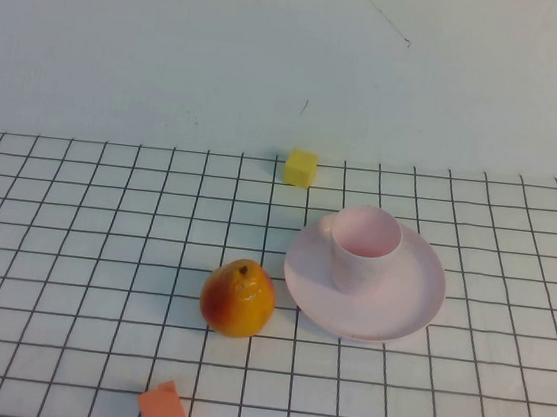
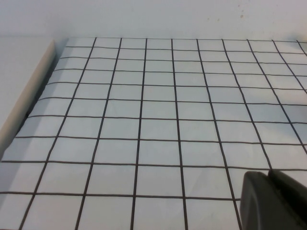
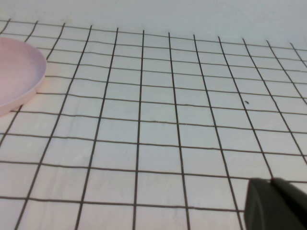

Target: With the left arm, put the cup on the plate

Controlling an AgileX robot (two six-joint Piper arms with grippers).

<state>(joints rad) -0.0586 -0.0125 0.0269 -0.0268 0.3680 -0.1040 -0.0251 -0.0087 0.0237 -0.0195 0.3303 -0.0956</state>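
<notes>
left gripper (image 2: 273, 201) was seen only as a dark corner over bare grid in its wrist view; spread or pressed together could not be told. right gripper (image 3: 276, 203) likewise, parked well away from the plate's rim. cup (image 1: 363, 246) was found upright on the plate (image 1: 403, 308), set left of centre; placement judged complete. pear (image 1: 238, 299) lay just beside the plate, yellow cube (image 1: 300, 168) behind, orange cube (image 1: 163, 409) well apart.

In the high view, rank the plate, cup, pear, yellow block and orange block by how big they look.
1. plate
2. pear and cup: look about alike, left unranked
3. orange block and yellow block: orange is nearer and cropped, so unsure

Neither claw appears in this view.
</notes>
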